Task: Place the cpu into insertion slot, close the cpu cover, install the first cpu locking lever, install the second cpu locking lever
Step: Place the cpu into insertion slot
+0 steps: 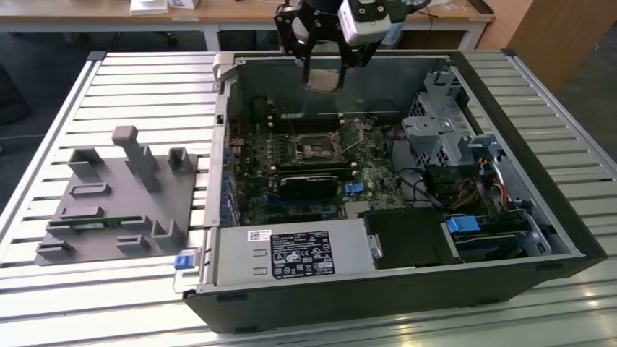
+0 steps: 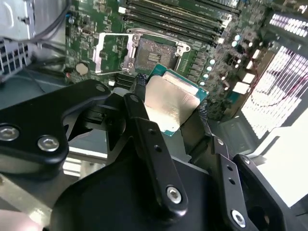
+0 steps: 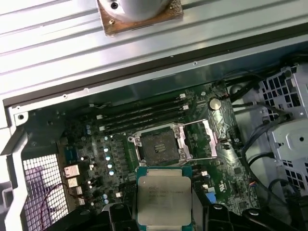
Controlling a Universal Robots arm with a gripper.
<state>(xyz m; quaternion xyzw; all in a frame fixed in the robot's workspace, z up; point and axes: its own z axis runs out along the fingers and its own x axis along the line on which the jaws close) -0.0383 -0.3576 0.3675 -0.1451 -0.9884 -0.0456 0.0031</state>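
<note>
Claw (image 2: 171, 98) clenched on the cpu (image 2: 168, 106), second wrist view shows; exterior view adds the slatted bench (image 1: 135, 87), grey fixture (image 1: 115, 202) at nine o'clock of the computer case (image 1: 386, 303).

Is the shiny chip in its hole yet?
Out. The gripper holds the cpu in the air, apart from the insertion slot, which sits bare.

A robotics lab or workshop: an opened computer case (image 1: 386, 298) lies on a slatted aluminium desk (image 1: 154, 87) beside a grey parts fixture (image 1: 115, 210), wooden-topped desks (image 1: 87, 13) behind.
</note>
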